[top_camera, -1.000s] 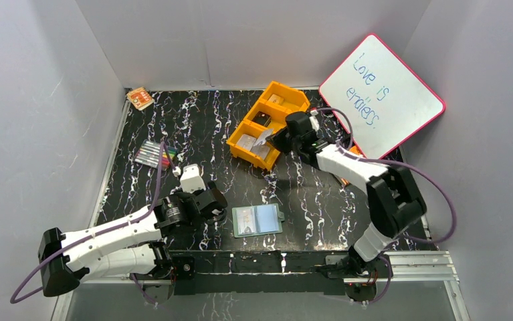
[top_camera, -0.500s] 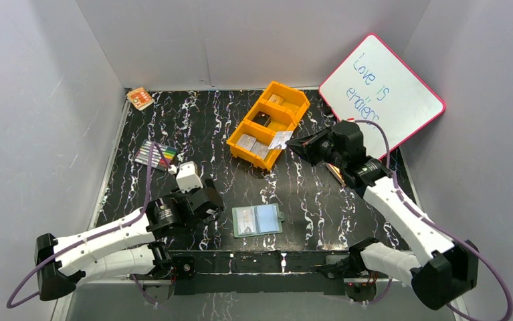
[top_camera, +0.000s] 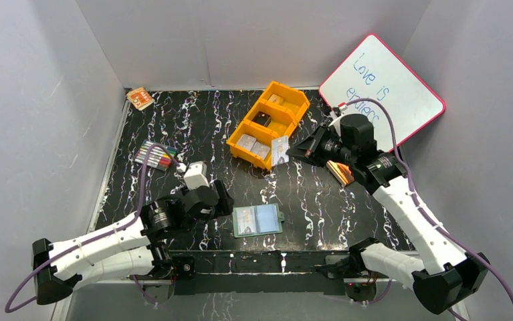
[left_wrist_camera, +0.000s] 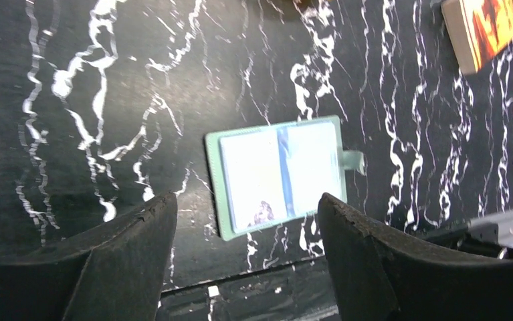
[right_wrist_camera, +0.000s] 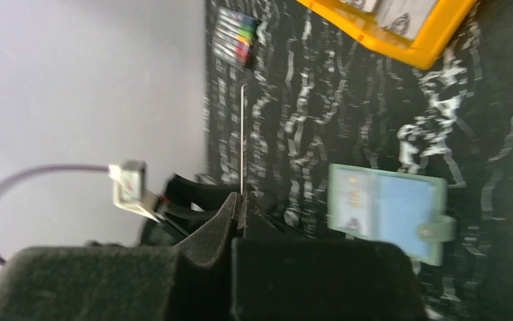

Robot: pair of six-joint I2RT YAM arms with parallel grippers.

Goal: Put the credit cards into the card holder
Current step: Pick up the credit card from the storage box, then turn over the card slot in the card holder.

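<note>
**Card of thin silver-grey plastic [top_camera: 280, 150] pinched in your right gripper [top_camera: 292, 152]**

Its fingers are clenched on the card just beside the near corner of the orange three-compartment tray [top_camera: 296, 92], toward the black marbled bench's [top_camera: 173, 120] far edge. Blurred and edge-on in the wrist view, the card seems upright. Your left gripper [left_wrist_camera: 247, 200] hangs spread beside the grey-green folding card holder [top_camera: 257, 220], which lies open by the near edge.

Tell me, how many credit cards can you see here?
6: one card pinched in the right gripper by the orange tray; two silver-grey cards in its near compartment, a black card in the middle, a tan card farthest; one in the card holder. Others may lie hidden beneath.
</note>
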